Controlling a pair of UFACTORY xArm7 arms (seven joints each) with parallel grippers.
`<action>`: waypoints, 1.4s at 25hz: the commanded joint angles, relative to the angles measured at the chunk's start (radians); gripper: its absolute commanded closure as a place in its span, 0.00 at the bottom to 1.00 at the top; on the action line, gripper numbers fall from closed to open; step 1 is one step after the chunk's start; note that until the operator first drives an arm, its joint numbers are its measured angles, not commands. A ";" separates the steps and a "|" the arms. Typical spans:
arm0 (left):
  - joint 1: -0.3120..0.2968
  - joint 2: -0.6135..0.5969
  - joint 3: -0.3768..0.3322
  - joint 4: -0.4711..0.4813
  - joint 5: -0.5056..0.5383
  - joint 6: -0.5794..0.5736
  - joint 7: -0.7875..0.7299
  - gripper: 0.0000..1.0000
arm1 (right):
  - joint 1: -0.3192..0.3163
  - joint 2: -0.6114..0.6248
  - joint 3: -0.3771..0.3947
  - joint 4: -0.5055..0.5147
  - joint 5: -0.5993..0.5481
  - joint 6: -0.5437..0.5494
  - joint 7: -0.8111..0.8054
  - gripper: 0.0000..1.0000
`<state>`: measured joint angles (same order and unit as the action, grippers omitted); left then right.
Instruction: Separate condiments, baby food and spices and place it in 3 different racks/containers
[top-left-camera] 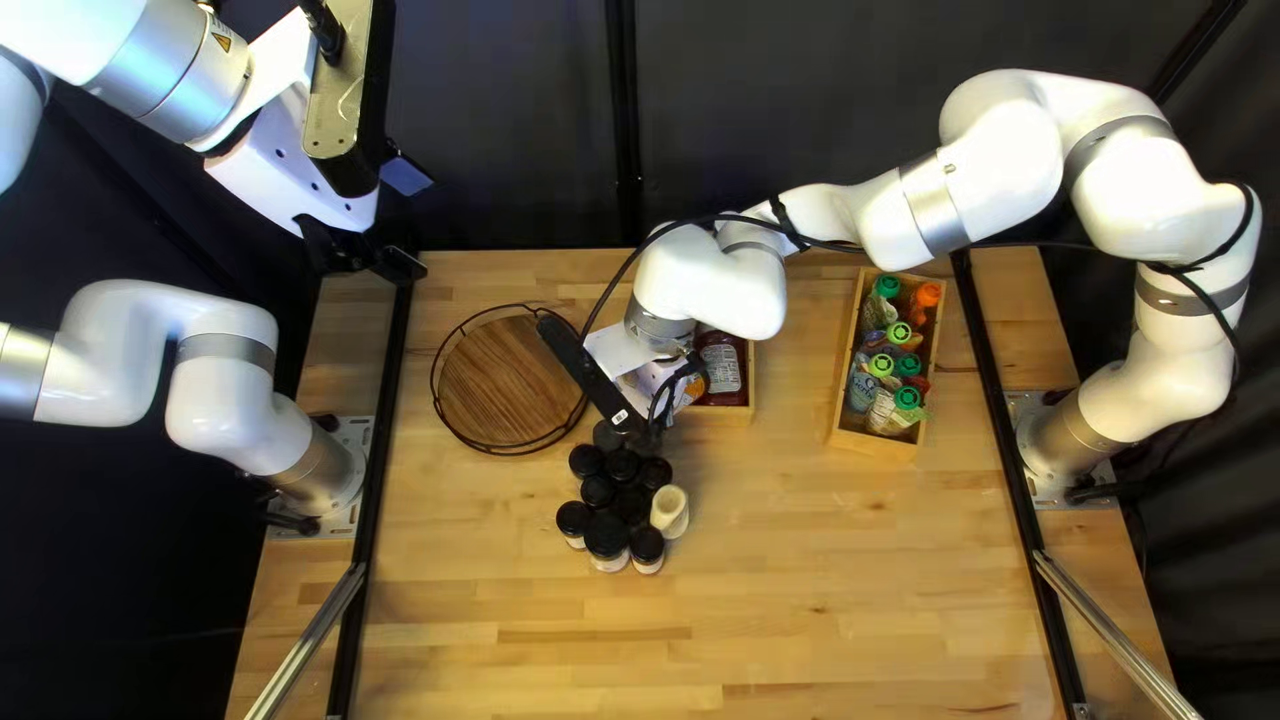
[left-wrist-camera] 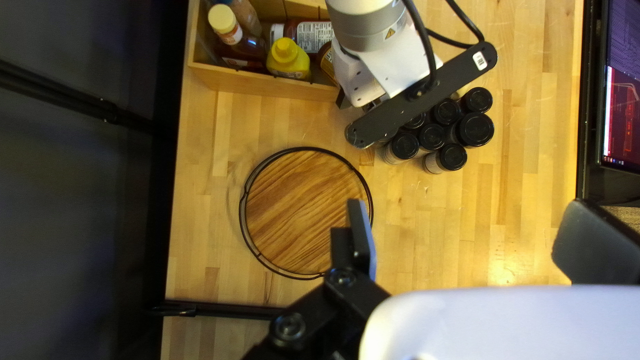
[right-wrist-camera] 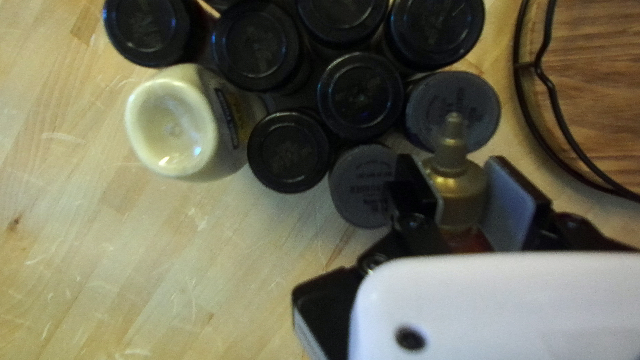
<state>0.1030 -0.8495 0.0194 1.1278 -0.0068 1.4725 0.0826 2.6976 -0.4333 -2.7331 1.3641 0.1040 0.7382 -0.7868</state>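
A monitor (left-wrist-camera: 623,113) stands by the worktop's (top-left-camera: 800,600) near edge. Black-lidded jars (top-left-camera: 606,536) crowd mid-worktop, a cream jar (top-left-camera: 670,510) against them, hollow end up. Farther on, a wooden box (top-left-camera: 874,442) toward the right edge holds capped pouches (top-left-camera: 882,366); the round wire-rimmed tray (top-left-camera: 500,387) sits near the far left corner. At the far edge, partly behind the right arm (top-left-camera: 714,280), another box (left-wrist-camera: 267,83) holds sauce bottles (left-wrist-camera: 288,60). Beside the jars, the right pincer (top-left-camera: 659,406) grasps a nozzle-tipped bottle (right-wrist-camera: 460,187); the left pincer (top-left-camera: 404,220), above the far left corner, is released, fingers wide apart
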 commanded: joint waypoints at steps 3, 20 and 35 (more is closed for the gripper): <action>0.000 0.000 0.000 0.000 0.000 0.000 0.000 0.00 | -0.059 0.083 0.034 -0.041 0.084 0.021 -0.083 1.00; 0.000 0.000 0.000 0.000 0.000 0.000 0.000 0.00 | -0.166 0.126 0.073 -0.128 0.255 -0.024 -0.269 1.00; 0.000 0.000 0.000 0.000 0.000 0.000 0.000 0.00 | -0.176 0.148 0.074 -0.145 0.279 -0.037 -0.262 0.11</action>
<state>0.1030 -0.8495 0.0194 1.1278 -0.0068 1.4725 0.0826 2.5217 -0.2922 -2.6593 1.2258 0.3813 0.7051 -1.0513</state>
